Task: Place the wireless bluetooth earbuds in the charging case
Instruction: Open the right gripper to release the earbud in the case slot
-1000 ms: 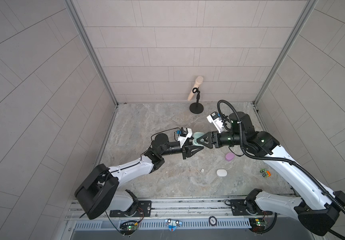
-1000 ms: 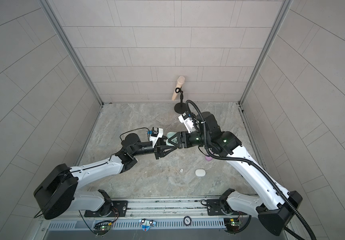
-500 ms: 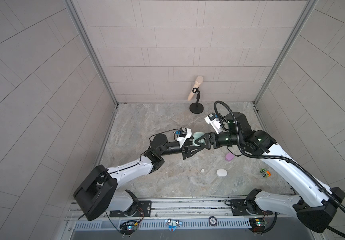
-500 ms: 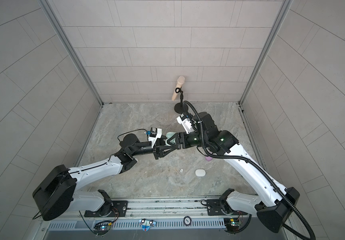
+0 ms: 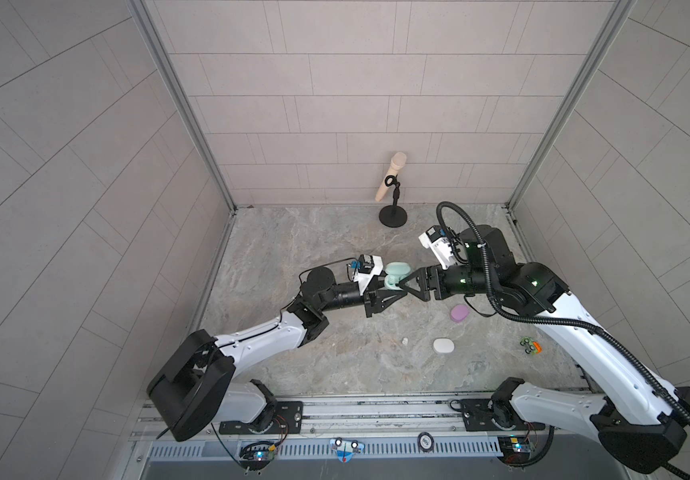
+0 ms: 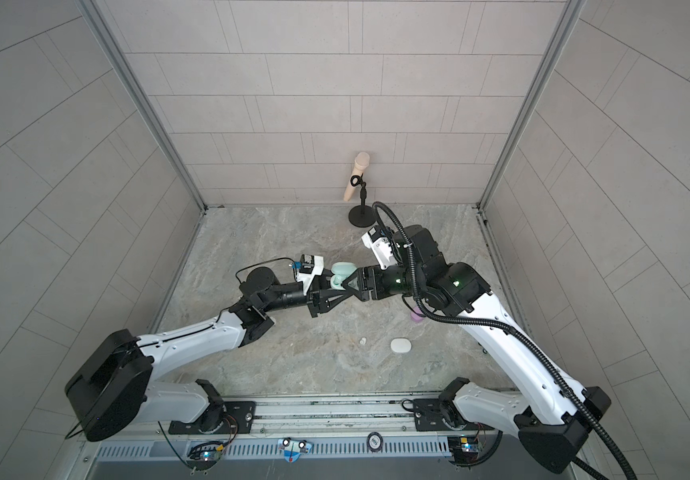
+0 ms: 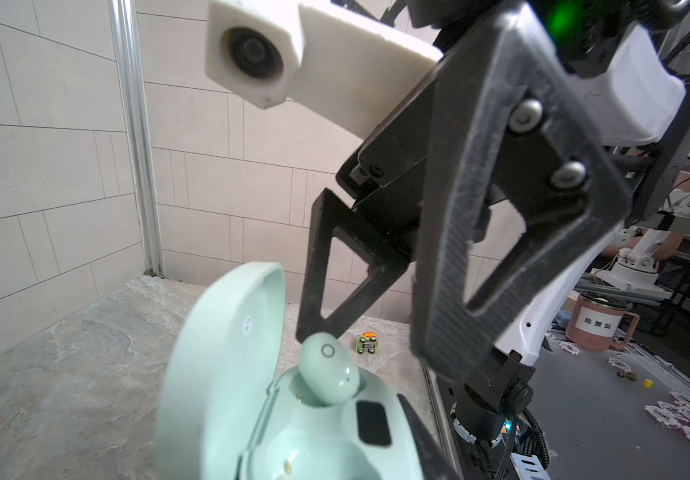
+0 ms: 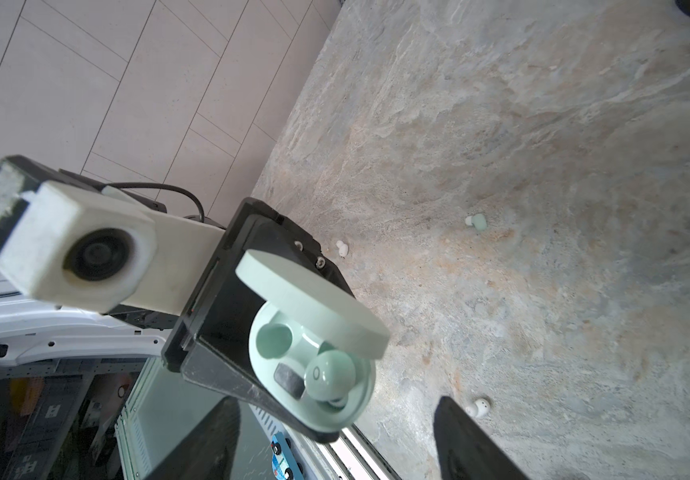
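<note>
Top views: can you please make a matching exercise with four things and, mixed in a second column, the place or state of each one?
Things:
1. mint case
2. lilac case
3. white case
4. microphone

Place or state:
A. on a stand by the back wall
B. off the table, lid open
C. shut, on the table, near a loose white bud
D. shut, on the table, close beside the right arm

Pairs: 1-B, 2-D, 3-C, 4-A
</note>
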You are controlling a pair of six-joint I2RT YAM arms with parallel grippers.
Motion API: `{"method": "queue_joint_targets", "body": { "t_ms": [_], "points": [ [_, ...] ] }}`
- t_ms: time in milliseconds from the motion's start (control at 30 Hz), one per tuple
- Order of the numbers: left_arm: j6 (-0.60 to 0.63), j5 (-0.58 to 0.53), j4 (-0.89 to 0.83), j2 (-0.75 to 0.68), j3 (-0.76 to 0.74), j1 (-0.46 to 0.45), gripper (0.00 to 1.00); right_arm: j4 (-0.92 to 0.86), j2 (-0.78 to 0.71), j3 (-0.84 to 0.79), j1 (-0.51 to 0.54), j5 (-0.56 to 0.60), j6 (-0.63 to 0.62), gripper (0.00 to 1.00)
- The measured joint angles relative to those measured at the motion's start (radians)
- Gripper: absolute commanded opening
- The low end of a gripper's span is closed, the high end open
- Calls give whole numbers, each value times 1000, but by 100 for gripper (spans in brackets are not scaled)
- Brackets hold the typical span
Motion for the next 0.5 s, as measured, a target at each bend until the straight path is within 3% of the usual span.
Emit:
{"method": "queue_joint_targets", "body": {
  "t_ms": [167, 500],
  "points": [
    [33, -31, -39, 0, -1, 0, 6, -18, -24, 15, 0, 8, 18, 59],
    [48, -44, -46, 0, -6, 0, 5, 8, 5, 15, 16, -6, 50, 58]
  ]
}}
